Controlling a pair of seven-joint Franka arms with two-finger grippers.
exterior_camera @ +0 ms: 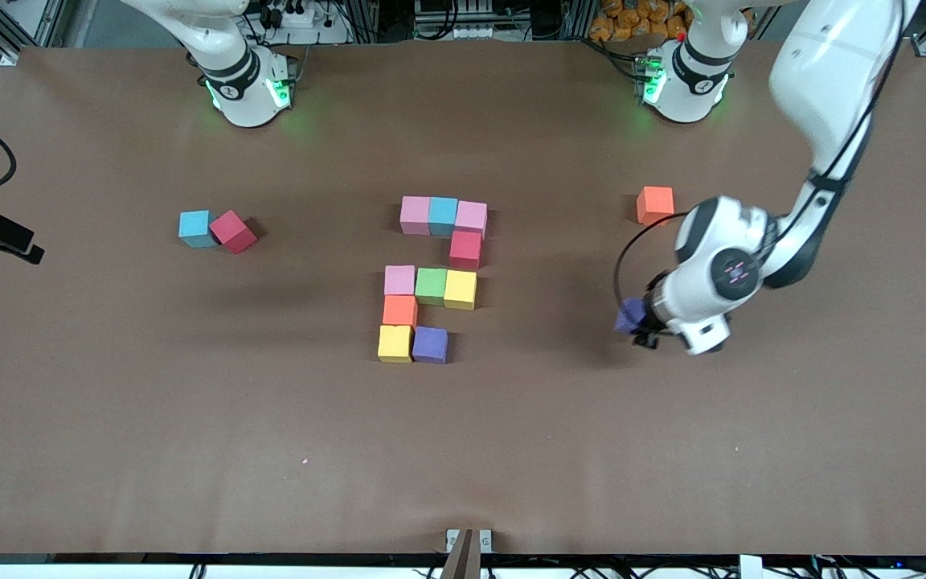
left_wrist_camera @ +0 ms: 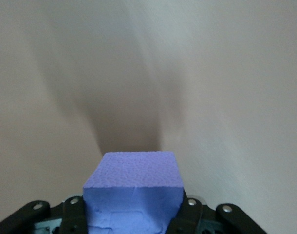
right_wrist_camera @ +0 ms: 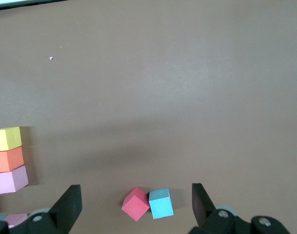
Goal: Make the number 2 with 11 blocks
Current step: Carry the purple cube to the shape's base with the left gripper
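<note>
In the middle of the table I see the number 2 nearly built, ten cubes so far. Its top row, the one nearest the robots' bases, runs pink, light blue, pink. A crimson cube sits under that row's end toward the left arm. The middle row reads pink, green, yellow. Below its end toward the right arm comes an orange cube, then the bottom row with a yellow cube and a purple cube touching side by side. The bottom row's spot toward the left arm's end is bare.

My left gripper is up in the air over bare table, toward the left arm's end from the digit, and it is clamped on a purple block. In the left wrist view the block fills the space between the two fingers, with only table surface under it.

A loose orange block lies on the table toward the robots' edge, near the left arm's end. Toward the right arm's end, a light blue block and a crimson block lie touching, the crimson one turned at an angle.

My right gripper waits above those two blocks with its jaws spread wide and nothing between them. Its wrist view also catches the digit's yellow, orange and pink cubes at one side.
</note>
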